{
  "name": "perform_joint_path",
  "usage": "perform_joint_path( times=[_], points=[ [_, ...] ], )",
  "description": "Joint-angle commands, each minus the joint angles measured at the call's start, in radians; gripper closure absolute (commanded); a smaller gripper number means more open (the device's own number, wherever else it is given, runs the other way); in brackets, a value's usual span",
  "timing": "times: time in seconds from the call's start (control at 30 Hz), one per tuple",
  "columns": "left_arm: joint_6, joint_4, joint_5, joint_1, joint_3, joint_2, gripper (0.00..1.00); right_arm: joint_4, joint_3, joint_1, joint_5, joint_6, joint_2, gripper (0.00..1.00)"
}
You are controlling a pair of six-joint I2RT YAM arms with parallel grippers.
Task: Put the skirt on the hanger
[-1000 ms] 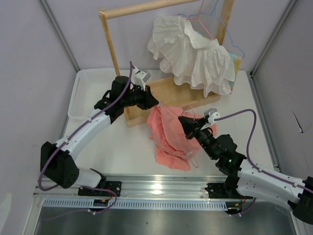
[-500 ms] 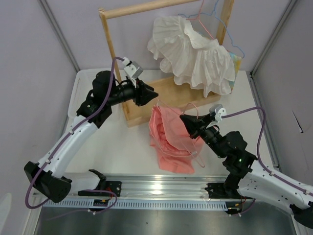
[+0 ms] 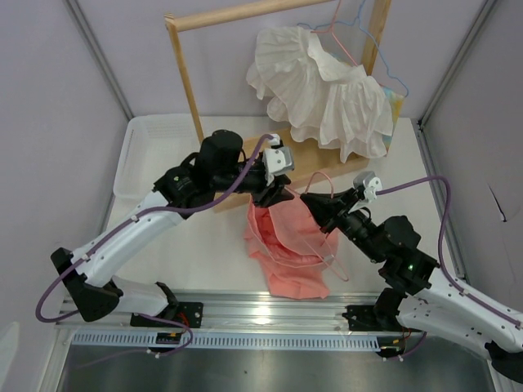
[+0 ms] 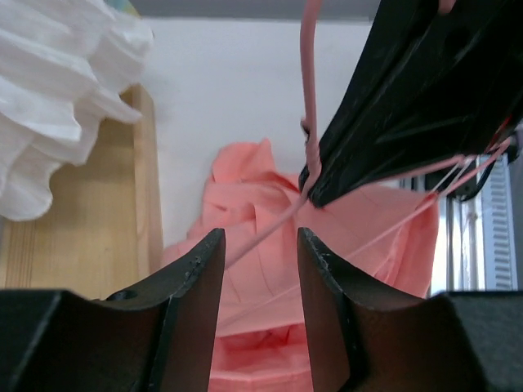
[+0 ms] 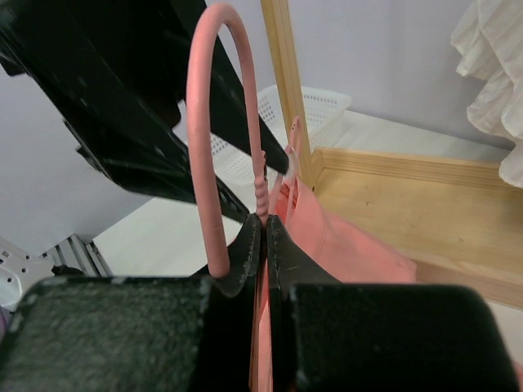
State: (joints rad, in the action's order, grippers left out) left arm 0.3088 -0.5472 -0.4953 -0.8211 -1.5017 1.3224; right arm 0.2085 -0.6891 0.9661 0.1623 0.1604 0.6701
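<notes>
The salmon-pink skirt [image 3: 286, 249] lies bunched on the white table, partly draped on the pale-pink wire hanger [image 3: 320, 181]. My right gripper [image 3: 317, 206] is shut on the hanger's twisted neck [image 5: 263, 200], with the hook [image 5: 214, 122] curving up on its left. The skirt [image 5: 347, 241] hangs just behind the fingers. My left gripper [image 3: 284, 193] is open, right next to the right gripper's tips. In the left wrist view its jaws [image 4: 257, 269] straddle a hanger wire [image 4: 253, 241] above the skirt [image 4: 261, 327] without touching it.
A wooden rack [image 3: 186, 90] stands at the back with its base board [image 3: 302, 151] just behind both grippers. On it hang a white ruffled garment [image 3: 323, 86], a light-blue hanger [image 3: 395, 80] and another pink hanger [image 3: 341, 37]. A white basket [image 3: 147, 151] sits far left.
My left gripper has swung right, from the rack's left post up to the hanger's neck beside the right gripper. The right gripper lifted the hanger slightly; the skirt shifted a little toward the front.
</notes>
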Motion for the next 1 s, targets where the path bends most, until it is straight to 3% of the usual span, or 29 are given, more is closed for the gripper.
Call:
perform_joint_path(
  times=[0.0,0.3,0.8,0.93,0.97],
  points=[
    [0.078,-0.019,0.109,-0.012,0.057,-0.025,0.54,0.042,-0.064,-0.001,-0.021,0.031,-0.032,1.0],
    [0.108,0.15,0.146,-0.038,0.204,-0.095,0.52,0.006,-0.087,-0.003,-0.018,0.031,-0.035,1.0],
    [0.17,0.193,0.173,-0.124,0.178,-0.026,0.53,0.002,-0.104,-0.004,-0.026,0.039,-0.02,1.0],
    [0.158,0.175,0.138,-0.131,0.179,-0.011,0.61,0.0,-0.11,-0.007,-0.021,0.033,-0.01,1.0],
    [0.147,0.17,0.129,-0.133,0.178,-0.009,0.69,0.0,-0.112,-0.007,-0.018,0.033,-0.006,1.0]
  ],
)
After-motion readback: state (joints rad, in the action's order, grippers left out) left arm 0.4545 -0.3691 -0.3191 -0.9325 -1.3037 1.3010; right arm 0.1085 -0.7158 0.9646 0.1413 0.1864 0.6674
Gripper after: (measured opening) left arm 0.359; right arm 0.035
